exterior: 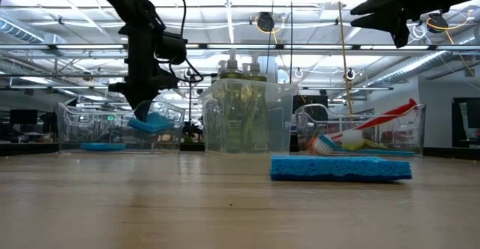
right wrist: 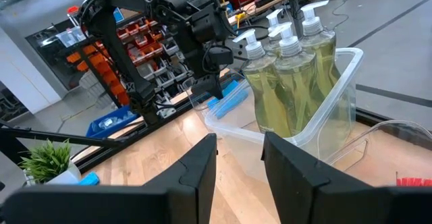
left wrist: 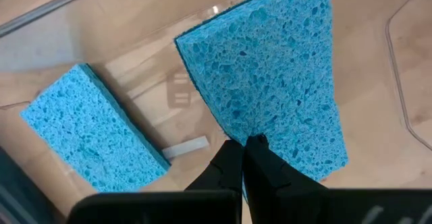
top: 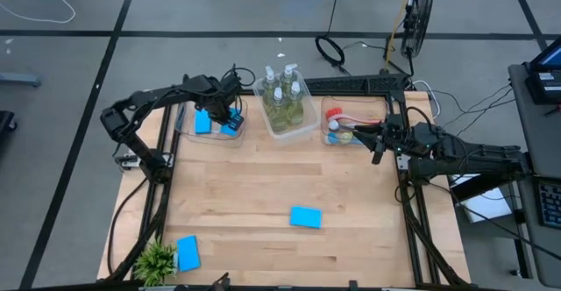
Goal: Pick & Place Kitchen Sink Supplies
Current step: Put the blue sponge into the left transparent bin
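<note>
My left gripper [top: 230, 120] points down into the clear left bin [top: 188, 131] at the table's far side, shut on a blue sponge [left wrist: 270, 69]. A second sponge [left wrist: 88, 129] lies flat on that bin's floor beside it. Two more sponges [top: 305, 216] [top: 188, 251] lie flat on the table. The middle bin [top: 302, 126] holds several pump bottles of yellow-green soap [right wrist: 290, 75], standing upright. The right bin [top: 330, 138] holds brushes [exterior: 360, 133]. My right gripper [right wrist: 239, 160] hovers level beside the right bin, open, with nothing between its fingers. My left gripper pinches the sponge between its two shut fingers at one edge [left wrist: 260, 133]. The fingers come from above, pointing down. The sponge [exterior: 154, 121] hangs tilted below them, inside the bin's walls and clear of its floor.
A small green potted plant [top: 156, 260] stands at the near left corner, next to one of the loose sponges. The wooden table top [top: 263, 181] lies bare between the bins and the near sponges. Cables and a fan sit on the floor beyond the far edge.
</note>
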Controlling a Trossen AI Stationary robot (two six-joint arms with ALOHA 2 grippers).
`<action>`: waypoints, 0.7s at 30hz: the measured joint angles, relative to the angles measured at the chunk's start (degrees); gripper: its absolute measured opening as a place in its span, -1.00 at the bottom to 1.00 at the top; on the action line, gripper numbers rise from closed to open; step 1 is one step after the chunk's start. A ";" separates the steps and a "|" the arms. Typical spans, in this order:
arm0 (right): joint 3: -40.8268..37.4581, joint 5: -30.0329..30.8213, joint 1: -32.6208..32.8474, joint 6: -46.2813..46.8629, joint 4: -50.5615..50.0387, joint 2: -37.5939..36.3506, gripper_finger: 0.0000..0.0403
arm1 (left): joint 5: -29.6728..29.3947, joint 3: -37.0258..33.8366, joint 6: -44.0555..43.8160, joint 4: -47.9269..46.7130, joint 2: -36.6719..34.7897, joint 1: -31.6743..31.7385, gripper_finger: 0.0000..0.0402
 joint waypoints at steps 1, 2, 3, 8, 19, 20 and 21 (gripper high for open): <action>0.00 0.02 0.00 0.00 0.00 0.00 -0.46 | 0.00 0.00 -0.02 0.00 0.00 0.00 -1.00; 0.00 0.02 0.00 0.01 0.00 0.00 -0.46 | -0.07 0.00 -0.01 -0.01 0.00 0.00 -1.00; 0.00 0.01 0.00 0.01 0.00 0.00 -0.46 | -0.26 0.00 0.00 0.00 0.00 0.00 -0.99; 0.00 0.00 0.00 0.02 0.00 0.00 -0.46 | -0.43 0.00 -0.11 0.00 0.00 0.00 -0.91; 0.00 -0.03 0.00 0.44 0.00 -0.01 -0.46 | -0.23 0.00 -0.76 -0.41 -0.09 0.00 -0.54; 0.00 0.00 0.00 0.45 0.00 -0.01 -0.46 | 0.04 0.00 -0.73 -0.69 -0.30 0.00 -0.49; 0.00 -0.03 0.00 0.44 0.00 0.00 -0.46 | 0.04 0.00 -0.66 -0.96 -0.59 0.00 -0.43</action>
